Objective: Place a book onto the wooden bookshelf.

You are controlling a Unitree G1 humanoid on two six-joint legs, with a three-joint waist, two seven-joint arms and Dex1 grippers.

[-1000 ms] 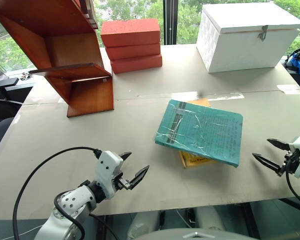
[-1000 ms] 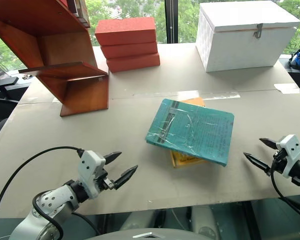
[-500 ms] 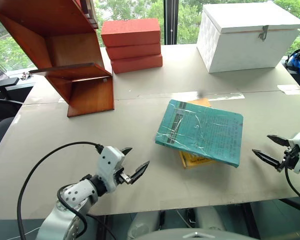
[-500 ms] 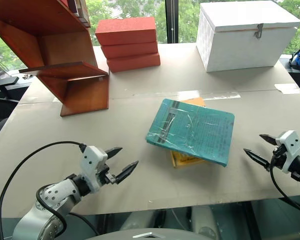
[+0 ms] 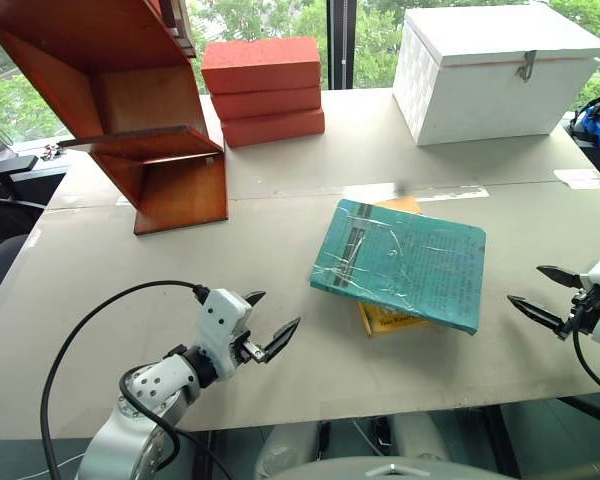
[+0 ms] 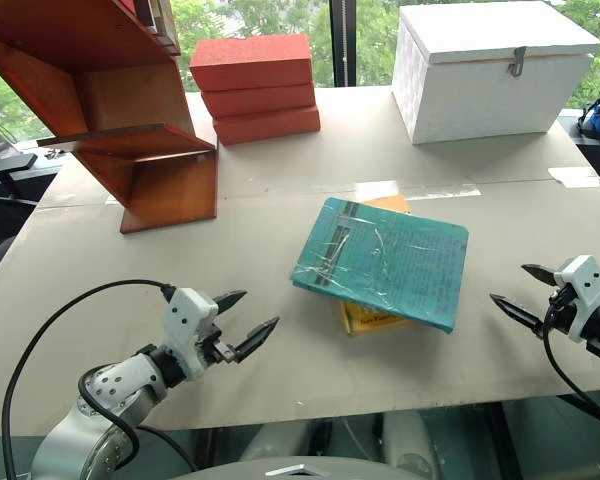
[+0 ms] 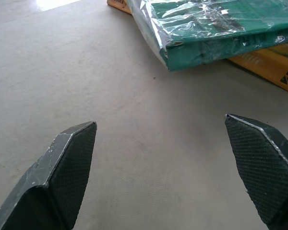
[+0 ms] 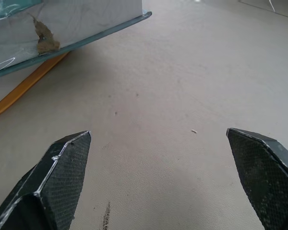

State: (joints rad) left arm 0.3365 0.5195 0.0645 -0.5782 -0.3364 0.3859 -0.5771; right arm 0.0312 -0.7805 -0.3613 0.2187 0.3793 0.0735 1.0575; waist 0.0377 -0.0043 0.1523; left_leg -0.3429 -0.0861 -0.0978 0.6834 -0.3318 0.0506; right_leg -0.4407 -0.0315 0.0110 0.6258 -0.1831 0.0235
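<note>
Your book (image 5: 400,263) lies flat near the middle of the worktop (image 5: 280,210), a large teal slab sealed in shiny, wrinkled clear plastic that throws white glare. A dark strip of small text runs along its left end. It sits skewed, resting on top of a yellow-orange book (image 5: 385,318) that sticks out at its near and far edges. In the left wrist view you can see the wrap bunched at the teal book's corner.

The wooden bookshelf (image 5: 140,110) stands at the far left, reddish-brown and polished, with slanted panels and a thin grey-edged board. It is well apart from the book.

Your left gripper (image 5: 263,331) hovers over the near left of the worktop, jaws spread wide, holding nothing. Your right gripper (image 5: 547,293) hangs at the near right edge, jaws likewise wide and empty.

Three red-orange blocks (image 5: 263,90) are stacked at the far edge, a white box (image 5: 495,75) to their right.
</note>
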